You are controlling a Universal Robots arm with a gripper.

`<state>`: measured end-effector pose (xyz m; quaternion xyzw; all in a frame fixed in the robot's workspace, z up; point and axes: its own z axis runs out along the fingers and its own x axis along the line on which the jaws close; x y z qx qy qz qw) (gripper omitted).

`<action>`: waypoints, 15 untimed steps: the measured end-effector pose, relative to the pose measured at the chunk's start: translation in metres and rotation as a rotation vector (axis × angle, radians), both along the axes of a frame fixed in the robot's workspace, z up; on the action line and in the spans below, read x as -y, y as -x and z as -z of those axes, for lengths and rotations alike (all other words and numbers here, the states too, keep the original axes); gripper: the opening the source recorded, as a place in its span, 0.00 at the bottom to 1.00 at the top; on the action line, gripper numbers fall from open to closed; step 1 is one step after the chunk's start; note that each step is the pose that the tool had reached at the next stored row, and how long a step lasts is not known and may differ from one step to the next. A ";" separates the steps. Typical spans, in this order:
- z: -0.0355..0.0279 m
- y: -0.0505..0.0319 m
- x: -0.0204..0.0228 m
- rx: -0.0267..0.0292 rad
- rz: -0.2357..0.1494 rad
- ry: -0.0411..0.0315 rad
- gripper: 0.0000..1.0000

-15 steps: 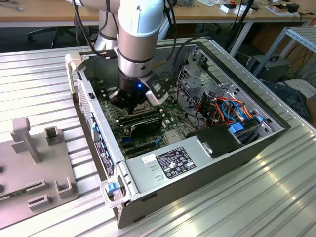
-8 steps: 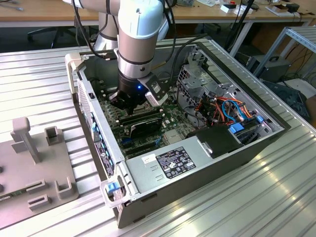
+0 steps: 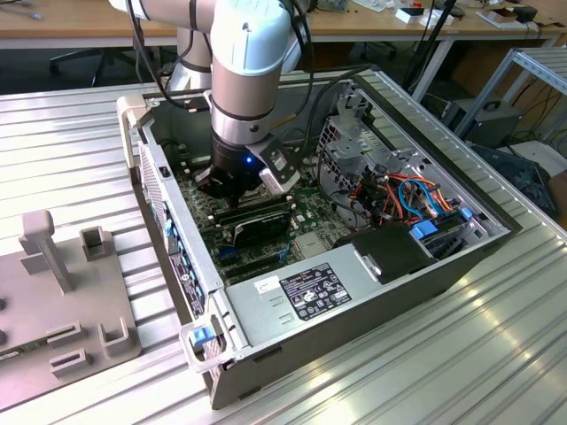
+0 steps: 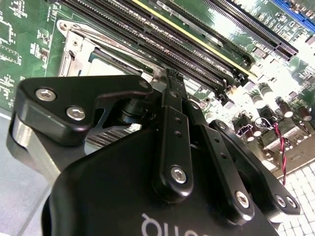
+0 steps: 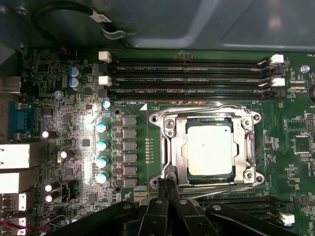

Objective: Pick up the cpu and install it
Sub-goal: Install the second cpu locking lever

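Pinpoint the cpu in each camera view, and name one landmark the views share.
First wrist view: the flat square silver-grey cpu sits inside the square metal-framed socket, just beyond the black gripper.
Second wrist view: a pale sliver of it lies inside the socket frame, past the gripper's linkage.
Exterior view: hidden under the gripper, low inside the open computer case.
Shared landmark: the long black memory slots beside the socket.

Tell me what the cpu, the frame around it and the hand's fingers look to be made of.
The cpu: dull pale metal top, matte, seemingly brushed. The socket frame: bright bare metal, likely steel, catching sharp glints. The hand: its fingers look like black-coated metal, smooth with a slight sheen, fastened with silver screws.
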<state>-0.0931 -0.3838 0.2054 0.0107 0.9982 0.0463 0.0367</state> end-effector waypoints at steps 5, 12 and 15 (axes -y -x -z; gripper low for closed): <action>0.0017 0.0001 -0.0006 0.0007 0.000 -0.0001 0.11; 0.0031 0.0002 -0.0011 0.0013 0.000 -0.0006 0.11; 0.0031 0.0002 -0.0017 0.0014 0.000 -0.0002 0.11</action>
